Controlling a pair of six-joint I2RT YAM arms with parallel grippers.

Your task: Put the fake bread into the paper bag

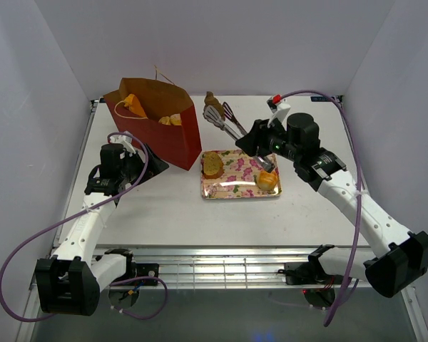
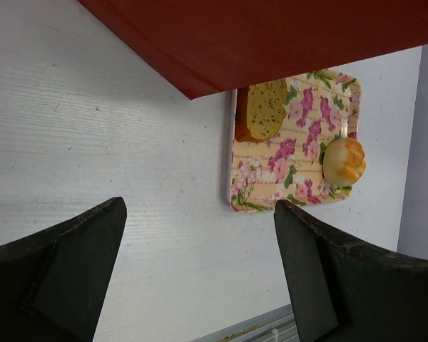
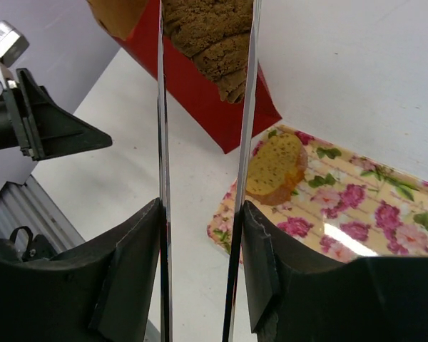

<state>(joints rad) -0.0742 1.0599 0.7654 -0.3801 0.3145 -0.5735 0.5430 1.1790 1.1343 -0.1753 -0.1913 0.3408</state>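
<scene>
Right fingers [image 3: 128, 271] pinched the metal tongs [image 3: 162, 142], which clamped a brown loaf [image 3: 214, 35] near the desk's [image 1: 171, 214] far edge, just beside the paper bag [image 1: 157, 128] at far left. Left fingers [image 2: 64, 263] were spread wide with nothing between, near the bag. Toast slice [image 1: 212, 164] and roll [image 1: 268, 180] lay on the floral tray [image 1: 239, 194] mid-desk; other pastries [image 1: 135, 105] sat in the bag

No writing, label, brand or number can be read on the paper bag [image 1: 167, 139] or the floral tray [image 1: 235, 178].
</scene>
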